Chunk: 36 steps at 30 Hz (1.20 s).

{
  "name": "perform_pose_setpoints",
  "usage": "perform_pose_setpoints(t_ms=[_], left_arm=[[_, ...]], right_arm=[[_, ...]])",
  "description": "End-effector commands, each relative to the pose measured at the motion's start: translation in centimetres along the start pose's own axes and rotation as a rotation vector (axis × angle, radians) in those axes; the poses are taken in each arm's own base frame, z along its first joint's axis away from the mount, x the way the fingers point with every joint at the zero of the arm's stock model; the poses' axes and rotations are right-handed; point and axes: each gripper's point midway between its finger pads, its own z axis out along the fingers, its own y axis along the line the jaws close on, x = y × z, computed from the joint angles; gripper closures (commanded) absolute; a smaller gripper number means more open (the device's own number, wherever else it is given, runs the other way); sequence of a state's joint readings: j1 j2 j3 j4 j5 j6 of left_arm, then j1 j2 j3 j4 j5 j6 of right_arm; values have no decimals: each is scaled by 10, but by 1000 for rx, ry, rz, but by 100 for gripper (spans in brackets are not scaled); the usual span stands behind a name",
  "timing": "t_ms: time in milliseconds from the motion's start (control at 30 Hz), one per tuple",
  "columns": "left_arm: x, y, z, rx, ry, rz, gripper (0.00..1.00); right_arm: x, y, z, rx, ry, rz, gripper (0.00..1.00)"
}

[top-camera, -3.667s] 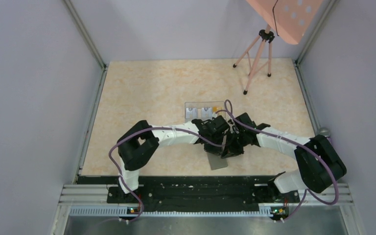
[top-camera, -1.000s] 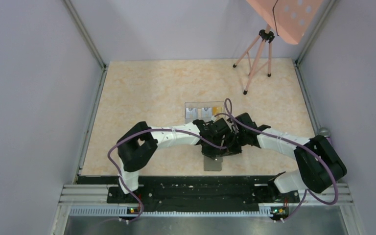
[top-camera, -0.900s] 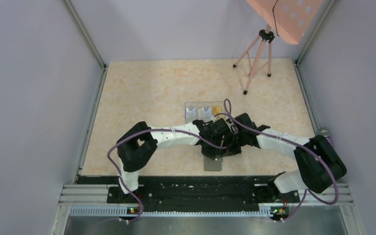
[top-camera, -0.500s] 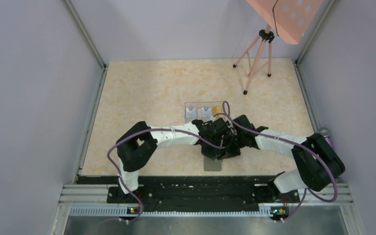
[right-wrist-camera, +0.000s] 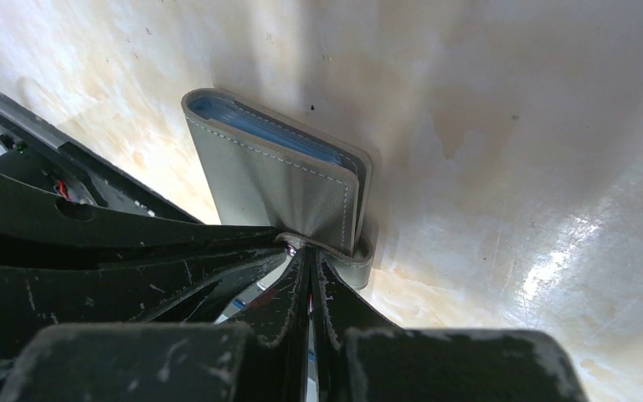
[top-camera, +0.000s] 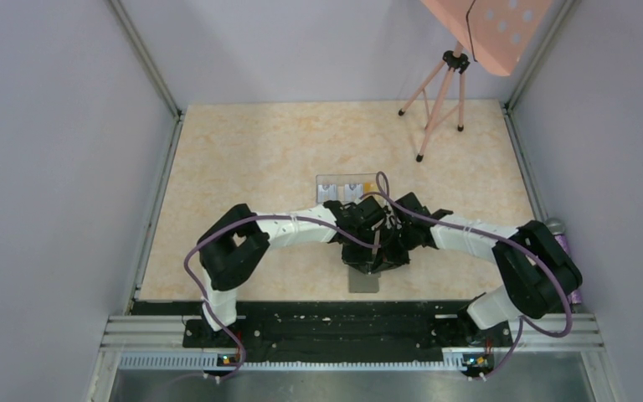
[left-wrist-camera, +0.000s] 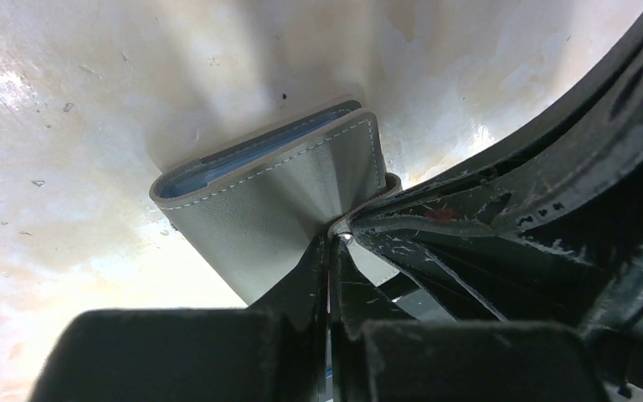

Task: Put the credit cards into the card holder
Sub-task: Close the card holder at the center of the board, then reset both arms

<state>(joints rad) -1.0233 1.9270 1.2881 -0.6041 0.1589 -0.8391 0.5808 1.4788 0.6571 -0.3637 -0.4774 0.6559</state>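
1. The card holder (top-camera: 365, 281) lay folded shut on the surface (top-camera: 251, 159). It sat on the arm-base side of the clear box (top-camera: 350, 189), apart from it and nearly in line with its middle.
2. Its visible edges ran square with the box's sides. The end toward the box was hidden under the two wrists, so its long axis could not be told from above.
3. In the wrist views the grey cover faced up. The light blue lining showed along the edge pointing away from the fingertips, and the snap tab (right-wrist-camera: 362, 254) curled round the edge beside them.
4. The left pincer (left-wrist-camera: 332, 243) was fully closed, its tips set against the cover at the tab, where the leather puckered. Whether any leather was caught between them could not be told.
5. The right pincer (right-wrist-camera: 306, 249) was closed just as tightly, meeting the same spot from the opposite side.
6. The credit cards (top-camera: 371, 186) stood in the box's compartments, an orange one at the right end.
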Motion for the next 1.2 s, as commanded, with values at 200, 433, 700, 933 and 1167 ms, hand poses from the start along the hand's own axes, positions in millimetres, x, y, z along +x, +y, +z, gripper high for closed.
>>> perform_pose_setpoints(t_ms=[200, 433, 700, 933, 1167], left_arm=[[-27, -8, -24, 17, -204, 97, 45], [-63, -49, -98, 251, -356, 113, 25], [-94, -29, -151, 593, -460, -13, 20], [-115, 67, -174, 562, -584, -187, 1], [-116, 170, -188, 306, -716, -282, 1]], right_arm=[[-37, 31, -26, 24, -194, -133, 90], [-74, 48, -68, -56, -310, -84, 45], [-103, -4, -100, -61, -408, 72, 8], [-111, -42, -118, -13, -457, 138, 2], [-143, -81, -155, 268, -654, 131, 1]])
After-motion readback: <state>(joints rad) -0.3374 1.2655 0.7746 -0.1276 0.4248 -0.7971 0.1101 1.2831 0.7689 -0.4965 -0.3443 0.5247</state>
